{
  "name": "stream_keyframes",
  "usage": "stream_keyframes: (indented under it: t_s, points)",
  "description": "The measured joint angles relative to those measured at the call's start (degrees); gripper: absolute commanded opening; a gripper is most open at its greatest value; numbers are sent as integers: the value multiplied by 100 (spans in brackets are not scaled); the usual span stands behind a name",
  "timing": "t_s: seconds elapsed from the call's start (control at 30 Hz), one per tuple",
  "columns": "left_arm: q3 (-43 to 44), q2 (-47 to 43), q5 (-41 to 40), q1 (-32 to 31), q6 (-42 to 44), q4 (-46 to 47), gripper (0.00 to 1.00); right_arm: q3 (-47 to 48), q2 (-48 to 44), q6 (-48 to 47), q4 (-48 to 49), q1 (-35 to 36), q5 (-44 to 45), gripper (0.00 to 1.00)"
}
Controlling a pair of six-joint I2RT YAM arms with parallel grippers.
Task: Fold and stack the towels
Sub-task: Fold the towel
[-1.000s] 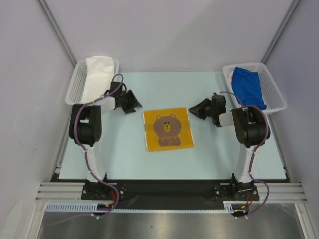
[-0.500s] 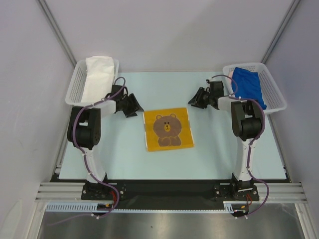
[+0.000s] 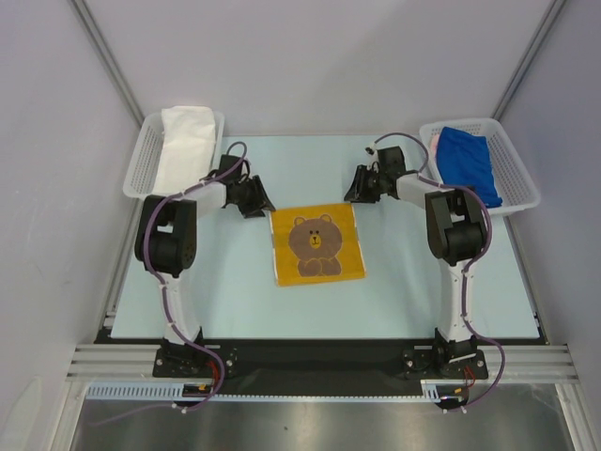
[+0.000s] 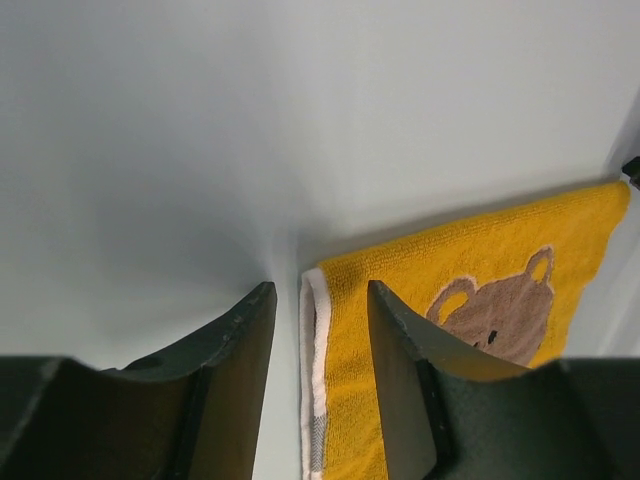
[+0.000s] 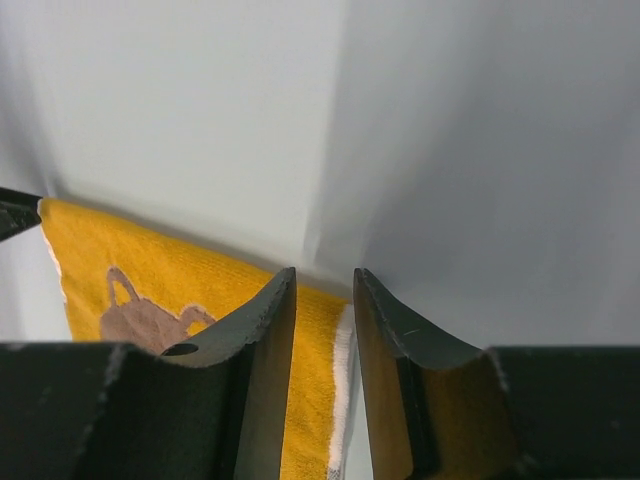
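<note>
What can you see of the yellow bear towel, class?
The bear towel is a square of fuzzy yellow-orange cloth with a brown bear printed in the middle and a white hem. It lies flat on the pale table. The open left gripper and right gripper each frame one far corner; contact cannot be told.

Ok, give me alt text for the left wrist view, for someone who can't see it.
The left tool, jaws open, frames the white-trimmed corner of the yellow bear towel, which lies flat on the pale table. Part of the brown bear's face shows at the right. Whether the tool touches the cloth cannot be told.
</note>
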Motion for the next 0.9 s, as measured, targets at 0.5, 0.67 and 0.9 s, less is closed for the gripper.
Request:
stream_keyframes:
  t_s: [0.5,0.67,0.9]
  points:
    - [546,376,-35,-66,190,-254,31,107,39,-273,-164,107,26,33]
    - [675,455,-35,-68,216,-350,30,105,39,-337,-166,94,2,34]
    - [697,476,-7,-70,267,-367,25,20,-15,-459,-166,63,-85,34]
